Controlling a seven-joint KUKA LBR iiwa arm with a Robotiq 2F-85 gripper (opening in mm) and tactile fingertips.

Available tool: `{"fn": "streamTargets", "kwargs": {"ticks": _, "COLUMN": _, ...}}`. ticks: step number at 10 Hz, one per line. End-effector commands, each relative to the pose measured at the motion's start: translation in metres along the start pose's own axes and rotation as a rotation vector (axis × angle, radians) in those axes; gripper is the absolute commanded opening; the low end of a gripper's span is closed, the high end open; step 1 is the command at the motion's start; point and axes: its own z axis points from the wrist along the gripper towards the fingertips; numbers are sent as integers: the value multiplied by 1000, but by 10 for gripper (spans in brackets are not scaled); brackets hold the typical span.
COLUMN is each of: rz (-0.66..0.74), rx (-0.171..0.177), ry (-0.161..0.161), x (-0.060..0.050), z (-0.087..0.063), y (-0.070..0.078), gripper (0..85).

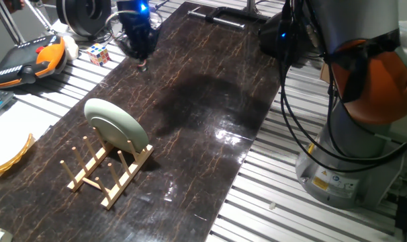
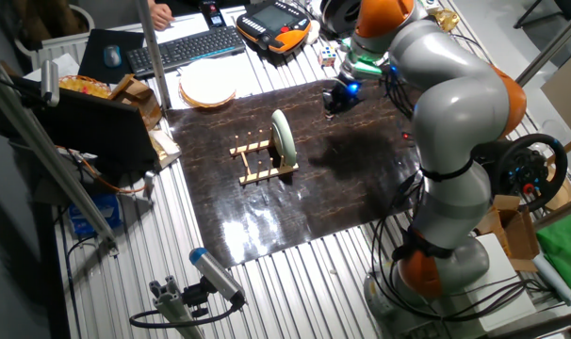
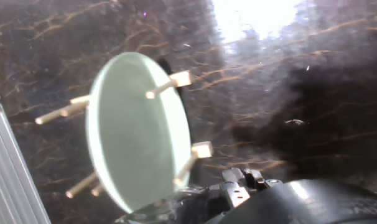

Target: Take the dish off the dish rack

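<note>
The dish (image 1: pixel 119 128) is a pale sage-green plate standing on edge in the dish rack (image 1: pixel 103 176), a small light-wood rack with upright pegs, near the left end of the dark marble-patterned mat (image 1: pixel 210 114). It also shows in the other fixed view (image 2: pixel 284 141) with the rack (image 2: pixel 252 162). In the hand view the dish (image 3: pixel 139 143) faces the camera between the rack's pegs (image 3: pixel 198 150). My gripper (image 1: pixel 142 64) hangs above the far end of the mat, well apart from the dish. Its fingers look closed together and hold nothing.
A yellowish plate (image 1: pixel 5 154) lies off the mat to the left. A Rubik's cube (image 1: pixel 99 54) and an orange-black teach pendant (image 1: pixel 29 60) lie beyond the mat. A keyboard (image 2: pixel 187 47) is at the back. The robot base (image 1: pixel 351 134) stands on the right.
</note>
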Motion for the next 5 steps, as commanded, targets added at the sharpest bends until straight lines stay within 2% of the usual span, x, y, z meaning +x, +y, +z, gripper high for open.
{"fn": "streamTargets", "kwargs": {"ticks": 1, "rz": 4, "rx": 0, "ry": 2, "x": 3, "z": 8, "y": 29, "gripper": 7}}
{"fn": "streamTargets", "kwargs": {"ticks": 3, "rz": 5, "rx": 25, "ry": -4, "x": -1, "z": 15, "y": 45, "gripper": 7}}
{"fn": "streamTargets", "kwargs": {"ticks": 5, "rz": -3, "rx": 12, "ry": -1, "x": -2, "z": 16, "y": 47, "gripper": 7}}
